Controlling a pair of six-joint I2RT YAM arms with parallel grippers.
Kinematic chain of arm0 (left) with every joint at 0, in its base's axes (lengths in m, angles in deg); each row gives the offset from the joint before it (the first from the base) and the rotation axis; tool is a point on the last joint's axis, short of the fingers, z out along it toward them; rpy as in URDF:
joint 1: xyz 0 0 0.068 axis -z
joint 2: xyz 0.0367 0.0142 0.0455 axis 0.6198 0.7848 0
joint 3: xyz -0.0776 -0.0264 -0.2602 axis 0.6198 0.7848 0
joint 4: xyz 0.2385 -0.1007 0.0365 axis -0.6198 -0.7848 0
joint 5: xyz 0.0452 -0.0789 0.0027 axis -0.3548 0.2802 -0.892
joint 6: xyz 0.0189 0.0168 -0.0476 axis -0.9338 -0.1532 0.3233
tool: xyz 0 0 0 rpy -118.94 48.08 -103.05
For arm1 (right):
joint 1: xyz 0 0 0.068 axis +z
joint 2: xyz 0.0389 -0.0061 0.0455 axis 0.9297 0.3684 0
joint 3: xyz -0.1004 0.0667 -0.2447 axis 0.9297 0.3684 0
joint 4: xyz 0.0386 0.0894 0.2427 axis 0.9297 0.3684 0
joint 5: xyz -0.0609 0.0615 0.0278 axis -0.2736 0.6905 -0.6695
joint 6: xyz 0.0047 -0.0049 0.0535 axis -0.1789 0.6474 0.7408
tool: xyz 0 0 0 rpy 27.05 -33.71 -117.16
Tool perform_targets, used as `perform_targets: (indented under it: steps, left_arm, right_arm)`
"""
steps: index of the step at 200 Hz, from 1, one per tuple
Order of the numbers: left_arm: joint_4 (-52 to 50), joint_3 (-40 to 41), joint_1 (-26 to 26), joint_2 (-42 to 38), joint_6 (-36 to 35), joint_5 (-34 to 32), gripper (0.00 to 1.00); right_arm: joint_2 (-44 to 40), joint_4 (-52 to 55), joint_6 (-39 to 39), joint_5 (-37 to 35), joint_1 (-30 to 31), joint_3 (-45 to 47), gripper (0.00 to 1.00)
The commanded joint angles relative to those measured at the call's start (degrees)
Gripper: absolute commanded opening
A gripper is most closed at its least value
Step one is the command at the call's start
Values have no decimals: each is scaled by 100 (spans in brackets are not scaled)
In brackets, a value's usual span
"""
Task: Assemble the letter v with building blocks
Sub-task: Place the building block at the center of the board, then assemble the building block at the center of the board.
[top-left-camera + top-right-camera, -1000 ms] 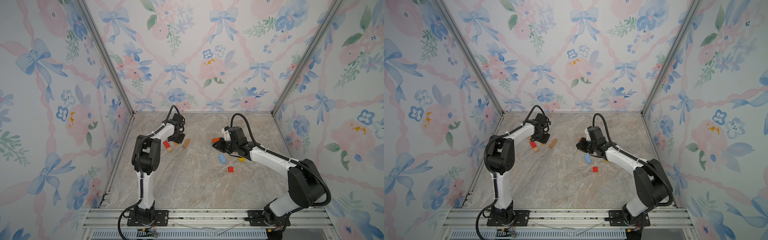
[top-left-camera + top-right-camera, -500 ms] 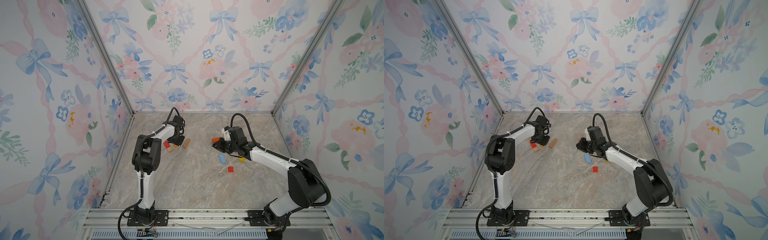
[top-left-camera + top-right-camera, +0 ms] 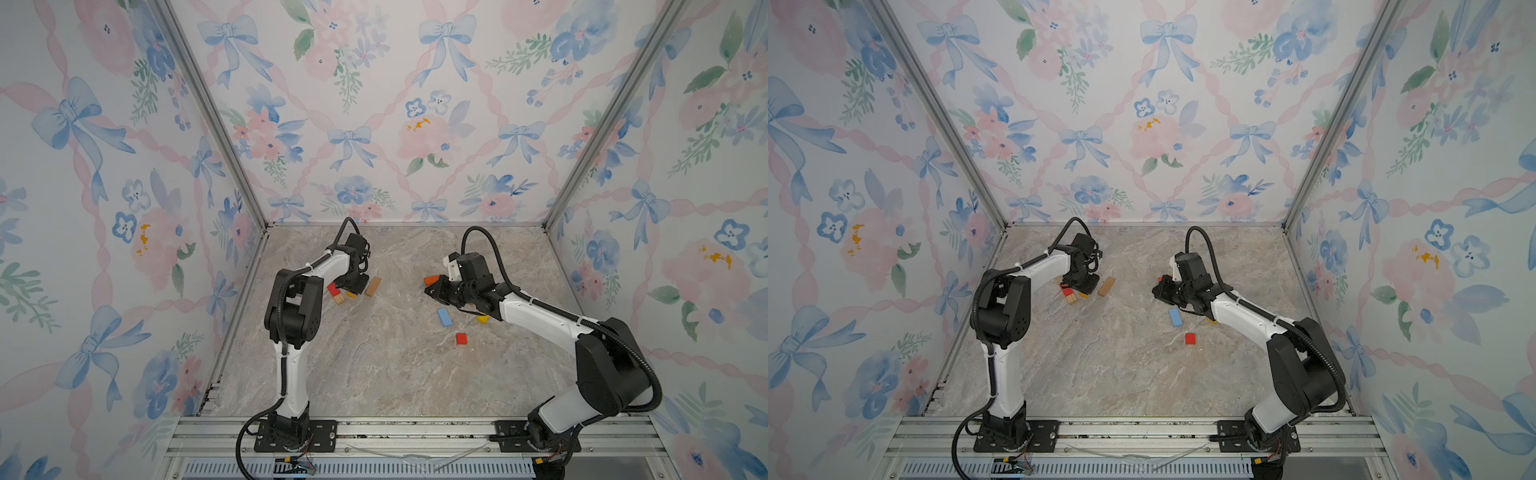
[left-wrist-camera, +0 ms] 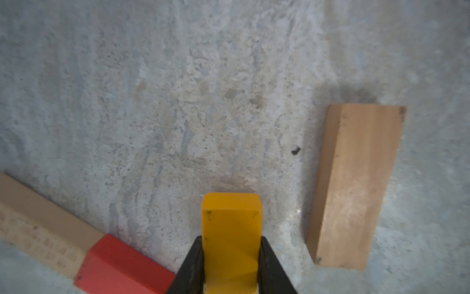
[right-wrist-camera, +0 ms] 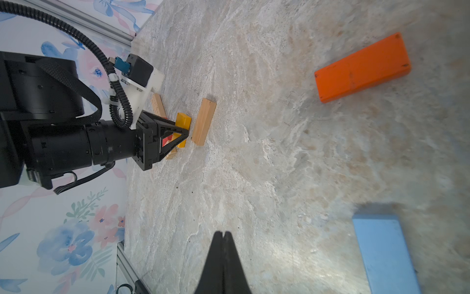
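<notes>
**At ten o'clock on the table: a yellow block between my left fingers**

At about ten o'clock from the middle of the table (image 3: 374,374), my left gripper (image 4: 231,244) is opening around a yellow block (image 4: 231,219). One black finger is at each long side, and the block's free end rests low on the stone or just above it; I cannot tell which.

In a top view, a plain wooden bar (image 3: 372,286) lies just beside the yellow block at two o'clock, apart from it. A red block (image 4: 122,264) sits at nine o'clock, butted end to end against a pale bar (image 4: 38,224). I take that pair for one stroke of the V.

My right gripper (image 5: 223,239) is closed on nothing, fingertips together, hovering near one o'clock from the table's middle. An orange block (image 5: 361,67) lies close by and a blue block (image 5: 384,254) at three o'clock. In a top view, a red square (image 3: 461,338) sits at four o'clock and a small yellow piece (image 3: 483,319) is half hidden under my right arm.

These pieces look like painted wood, so I judge them light and stiff, with no give. The smooth paint may slide under my fingers, and a nudge would likely shift any loose piece. The narrow long sides, near the middle, seem the best place to grip, so a piece does not swing as I set it down.
</notes>
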Motion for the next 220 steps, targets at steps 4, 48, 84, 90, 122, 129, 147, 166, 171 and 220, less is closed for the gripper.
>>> perform_targets:
  steps: [4, 48, 84, 90, 122, 129, 147, 166, 171, 220]
  left_arm:
    - [-90, 108, 25, -27, -55, -32, 39]
    - [-87, 109, 32, -218, 73, 27, 57]
    - [-90, -44, 108, -569, 207, -106, 69]
    - [-86, -87, 123, -658, 220, -98, 70]
    - [-75, -343, 192, -1182, 411, -86, 72]
    - [-75, -387, 203, -1330, 494, -84, 72]
    - [-2, -402, 196, -1804, 792, -107, 70]
    - [155, -239, 171, -2364, 1212, -215, 67]
    - [231, -130, 155, -2539, 1352, -233, 66]
    - [1635, 2125, -233, -4506, 2579, 588, 63]
  right_arm:
    - [-4, -45, 1, 33, 67, -124, 4]
    - [-72, -80, 12, -30, 68, -64, 4]
    - [-25, -1, -57, -52, 68, -177, 9]
    - [0, 72, -111, -57, 67, -255, 10]
    - [209, 373, -385, -66, 68, -721, 17]
    - [279, 408, -428, -66, 68, -820, 19]
    - [554, 509, -542, -40, 81, -1177, 27]
    - [978, 725, -674, 15, 133, -1657, 37]
    - [1092, 808, -722, 33, 163, -1833, 40]
    - [2522, 1682, -1308, 227, 540, -3772, 53]
